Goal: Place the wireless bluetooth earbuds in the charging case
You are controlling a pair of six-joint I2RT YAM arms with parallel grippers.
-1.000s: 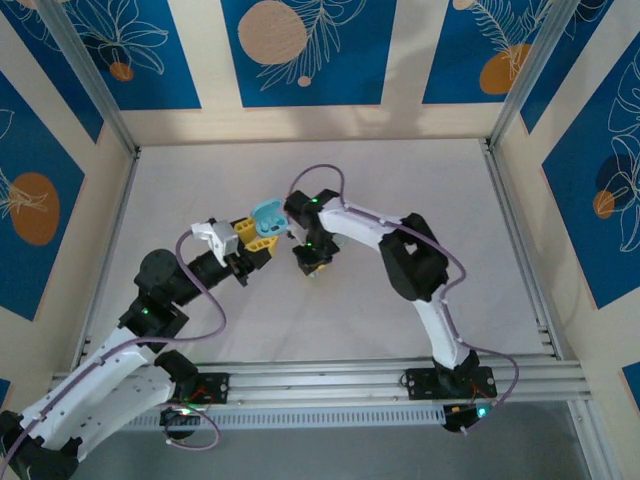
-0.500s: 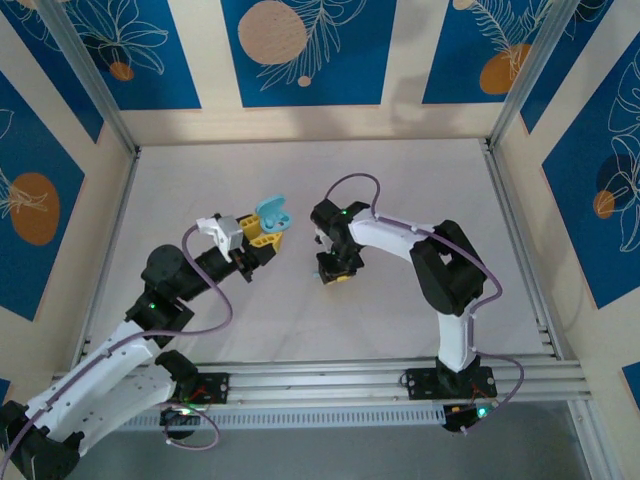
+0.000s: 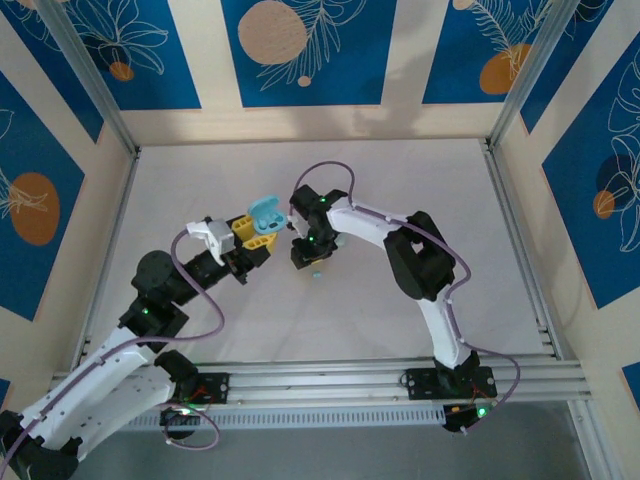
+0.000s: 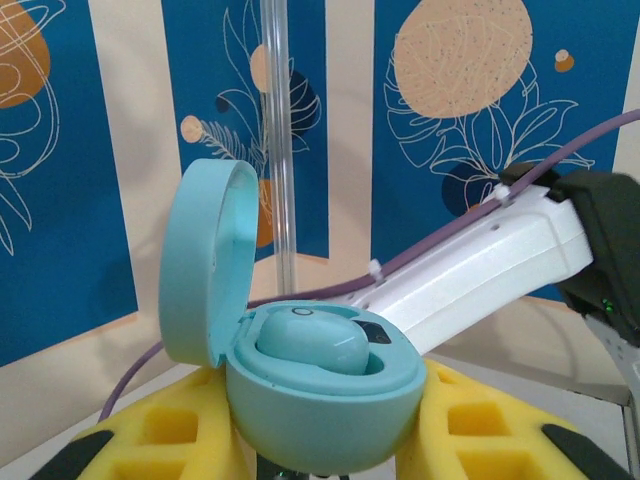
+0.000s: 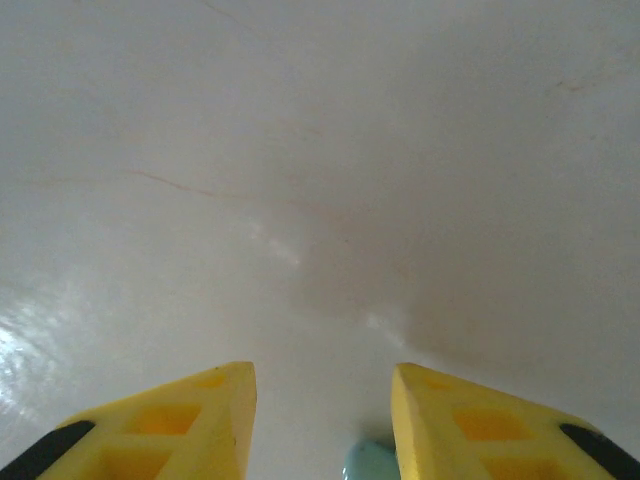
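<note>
Snugly seated in one well of the open charging case [image 4: 320,405] lies a pale teal earbud [image 4: 312,342], the same colour as the case. The lid [image 4: 200,265] stands up on its hinge at the left in the left wrist view. The left gripper [image 3: 255,235] clamps the case body from both sides, its yellow foam fingers [image 4: 170,440] pressed against the shell, holding it off the table near the middle.

A second earbud [image 3: 317,274], also pale teal, lies loose on the table, just nearer the arm bases than the right gripper [image 5: 322,375]. That gripper points down at the surface beside the case, its jaws parted a moderate way with bare table between them and nothing gripped. In its wrist view the loose bud [image 5: 368,462] shows at the bottom edge, close to the inner side of one finger; whether it touches I cannot tell.

The table [image 3: 400,190] is off-white and slightly glossy. Cream walls with blue panels [image 3: 300,50] bearing leaf outlines and orange discs stand around it, and aluminium rails [image 3: 320,378] run along the near edge. A purple cable [image 3: 325,172] loops over the right arm.
</note>
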